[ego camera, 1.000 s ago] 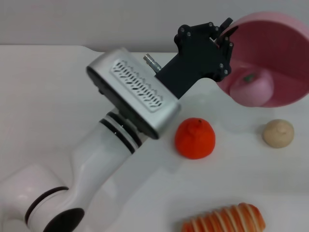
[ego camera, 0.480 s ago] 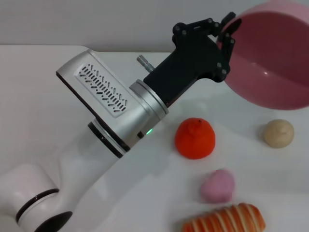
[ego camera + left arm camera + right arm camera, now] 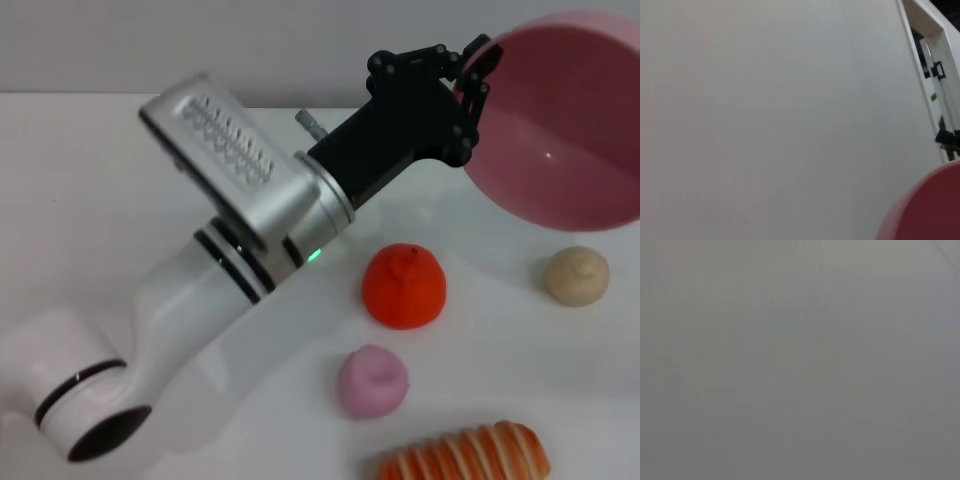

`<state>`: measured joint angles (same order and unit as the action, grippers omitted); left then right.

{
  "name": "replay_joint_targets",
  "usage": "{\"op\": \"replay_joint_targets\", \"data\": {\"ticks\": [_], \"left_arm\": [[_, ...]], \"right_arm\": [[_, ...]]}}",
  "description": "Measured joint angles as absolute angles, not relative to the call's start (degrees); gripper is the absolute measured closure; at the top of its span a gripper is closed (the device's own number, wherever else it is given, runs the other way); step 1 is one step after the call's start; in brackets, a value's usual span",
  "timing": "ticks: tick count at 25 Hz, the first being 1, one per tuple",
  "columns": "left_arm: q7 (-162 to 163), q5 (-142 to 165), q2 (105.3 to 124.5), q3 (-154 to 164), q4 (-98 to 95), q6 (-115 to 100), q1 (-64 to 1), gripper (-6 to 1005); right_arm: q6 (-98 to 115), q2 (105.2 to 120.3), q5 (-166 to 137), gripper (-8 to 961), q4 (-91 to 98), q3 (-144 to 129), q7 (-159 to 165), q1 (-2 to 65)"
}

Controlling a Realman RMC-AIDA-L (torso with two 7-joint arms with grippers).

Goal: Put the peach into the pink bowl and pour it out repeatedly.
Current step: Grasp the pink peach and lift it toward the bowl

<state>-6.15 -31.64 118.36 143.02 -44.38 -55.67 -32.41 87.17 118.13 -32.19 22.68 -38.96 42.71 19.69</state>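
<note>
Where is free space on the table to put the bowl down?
Bare table lies left of the left arm, and a smaller patch between the orange fruit and beige ball. The front is crowded: peach, striped bread. The left gripper holds the bowl aloft.

We see the pink bowl (image 3: 565,120) cut off by the head view's right edge, its mouth turned toward us so its inside shows, and the left pincer (image 3: 470,75) meets its rim where the fingertips cannot be made out. The striped bread (image 3: 465,455) runs off the bottom edge. The right wrist view gives only blank grey — the left wrist view just a sliver of the bowl at its corner.
</note>
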Motion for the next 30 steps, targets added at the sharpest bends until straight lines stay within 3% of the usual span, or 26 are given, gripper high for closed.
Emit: {"op": "replay_joint_targets", "data": {"ticks": [21,30], "left_arm": [[60.10,29.61,117.25,112.51,-42.48,-30.69,-41.90,884],[83.43,52.62,115.64,104.25,-38.51,-30.25,-46.23,883]], "right_arm": [[87.10,118.13,-37.72,390,22.67,-39.71,42.73,20.02],[88.03,118.04,-50.90,390,29.92,-40.29,49.75,20.31]]}}
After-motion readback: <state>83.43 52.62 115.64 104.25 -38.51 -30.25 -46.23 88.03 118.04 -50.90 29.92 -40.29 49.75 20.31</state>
